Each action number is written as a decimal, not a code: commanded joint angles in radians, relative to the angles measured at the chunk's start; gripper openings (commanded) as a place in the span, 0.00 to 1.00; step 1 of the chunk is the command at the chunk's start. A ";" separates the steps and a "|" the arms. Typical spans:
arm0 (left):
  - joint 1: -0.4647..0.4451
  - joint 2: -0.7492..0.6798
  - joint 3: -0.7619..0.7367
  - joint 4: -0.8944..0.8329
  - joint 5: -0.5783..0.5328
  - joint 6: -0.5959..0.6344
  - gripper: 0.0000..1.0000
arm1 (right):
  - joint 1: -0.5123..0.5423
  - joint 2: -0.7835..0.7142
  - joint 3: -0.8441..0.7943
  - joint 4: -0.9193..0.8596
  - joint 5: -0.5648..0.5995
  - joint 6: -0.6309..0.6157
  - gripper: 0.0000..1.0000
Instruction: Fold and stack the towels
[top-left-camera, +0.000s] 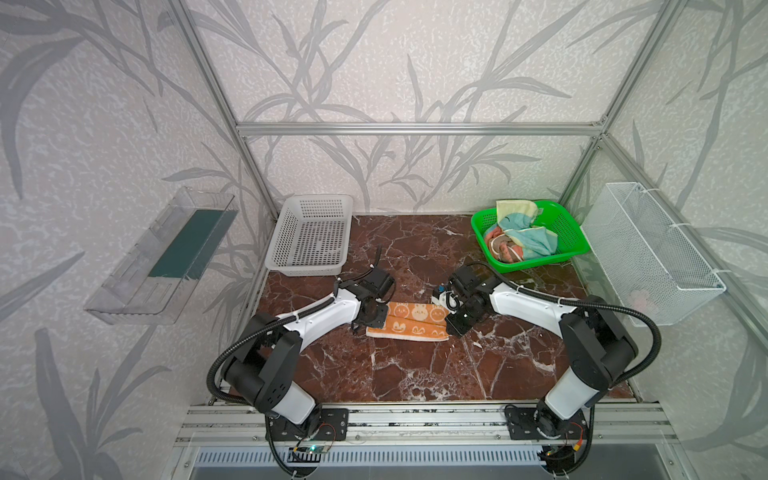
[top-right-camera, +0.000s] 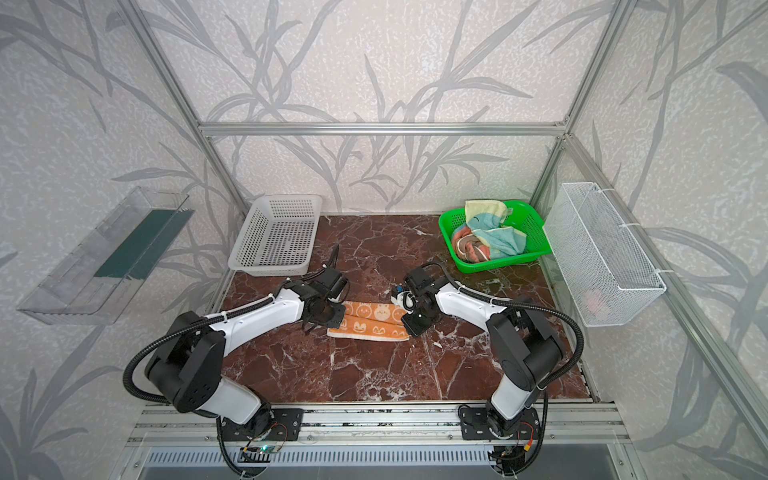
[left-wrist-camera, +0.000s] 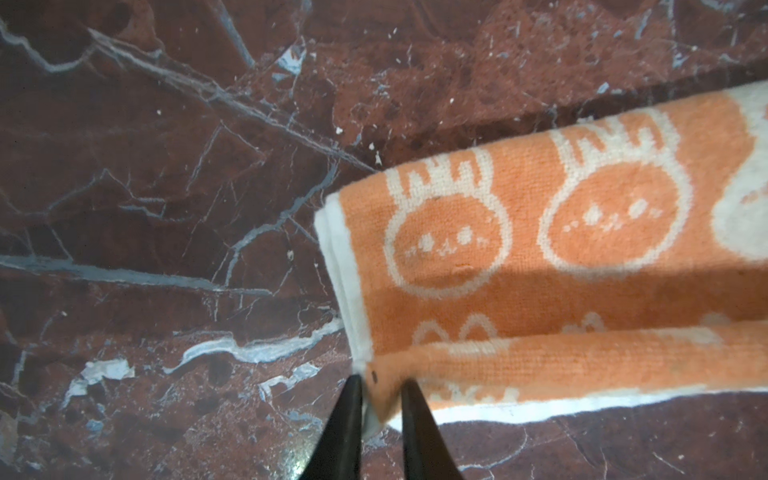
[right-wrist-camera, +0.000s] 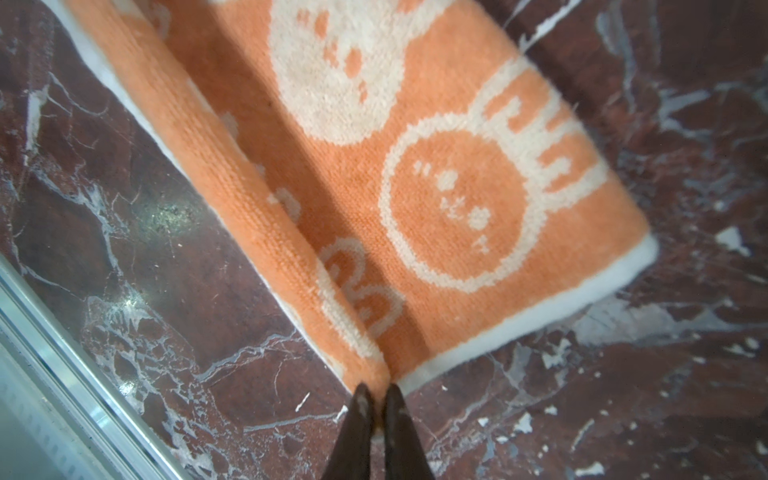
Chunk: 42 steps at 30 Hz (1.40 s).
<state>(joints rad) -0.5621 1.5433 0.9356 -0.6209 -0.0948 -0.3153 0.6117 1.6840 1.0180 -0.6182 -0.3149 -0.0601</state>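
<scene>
Left gripper: fingers slightly apart, corner of orange towel between them; cannot tell if it is pinched. Right gripper: fingers nearly together, nipping the opposite end's corner. Towel lies as a folded strip mid-table, between both arms. Yellow towel and pink towel bunched in green basket, back right. White basket back left.

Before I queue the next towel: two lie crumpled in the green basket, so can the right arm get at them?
Probably yes. The green basket is open-topped, just behind the right hand, with bare table between. That hand must first leave the orange towel corner.
</scene>
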 joint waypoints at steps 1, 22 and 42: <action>-0.004 -0.042 -0.020 -0.020 -0.020 -0.043 0.26 | 0.006 -0.002 0.013 -0.057 0.002 0.018 0.13; -0.008 -0.242 -0.088 0.029 0.017 -0.046 0.36 | 0.034 -0.210 -0.074 0.056 -0.042 0.064 0.26; 0.036 -0.148 -0.187 0.230 0.090 -0.182 0.99 | 0.082 0.059 -0.064 0.307 -0.010 0.266 0.25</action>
<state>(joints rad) -0.5446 1.3804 0.7815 -0.4309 -0.0223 -0.4496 0.6895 1.7058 0.9554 -0.3481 -0.3534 0.1745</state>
